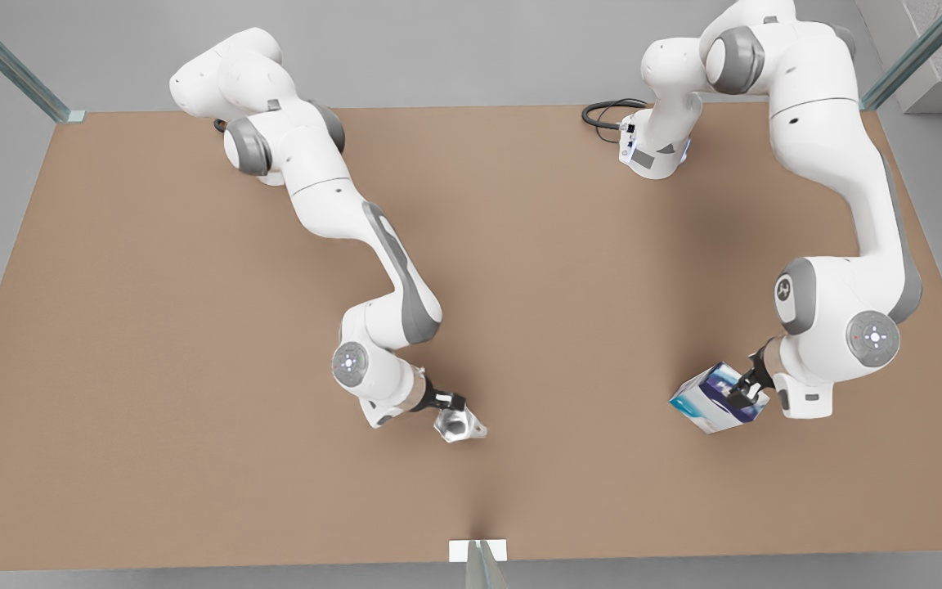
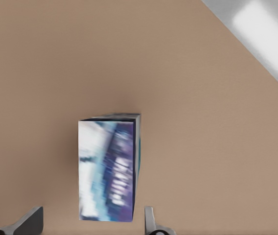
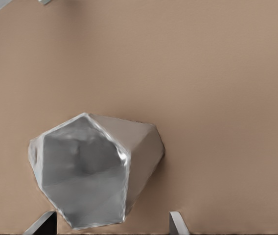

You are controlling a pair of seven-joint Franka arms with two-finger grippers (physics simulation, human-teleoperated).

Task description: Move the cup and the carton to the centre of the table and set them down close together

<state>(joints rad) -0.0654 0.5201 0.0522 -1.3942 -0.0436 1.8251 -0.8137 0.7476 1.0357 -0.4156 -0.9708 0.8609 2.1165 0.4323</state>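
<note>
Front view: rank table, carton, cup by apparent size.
1. table
2. carton, at the left gripper
3. cup, at the right gripper

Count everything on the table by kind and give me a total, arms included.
Cup: 1
Carton: 1
Robot arms: 2, the right gripper at the cup, the left gripper at the carton
Total: 4

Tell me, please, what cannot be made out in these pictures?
1. Carton lettering: blurred in the left wrist view, too small in the front view.
2. Left pincer, at the front view's right: it covers part of the carton, and whether the carton touches the table is unclear.
3. Right pincer, at the front view's left beside the cup: cut off by the right wrist view's edge.
</note>
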